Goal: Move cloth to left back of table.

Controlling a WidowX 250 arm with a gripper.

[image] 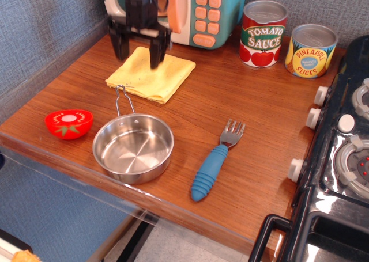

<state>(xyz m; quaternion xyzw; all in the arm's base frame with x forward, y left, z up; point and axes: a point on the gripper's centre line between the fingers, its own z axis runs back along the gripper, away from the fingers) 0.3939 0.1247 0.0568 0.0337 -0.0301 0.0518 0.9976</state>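
Observation:
The pale yellow folded cloth (151, 75) lies flat on the brown wooden table (253, 112), at the back left, in front of the toy microwave. My black gripper (137, 52) hangs open just above the cloth's far left part, its two fingers spread wide and holding nothing. The left finger (119, 48) is past the cloth's back left edge and the right finger (157, 56) is over the cloth.
A toy microwave (199, 11) stands at the back. A tomato sauce can (263, 34) and a pineapple can (311, 50) stand at the back right. A steel pan (133, 147), half a toy tomato (68, 123) and a blue-handled fork (215, 164) lie in front. A black stove (340, 158) is on the right.

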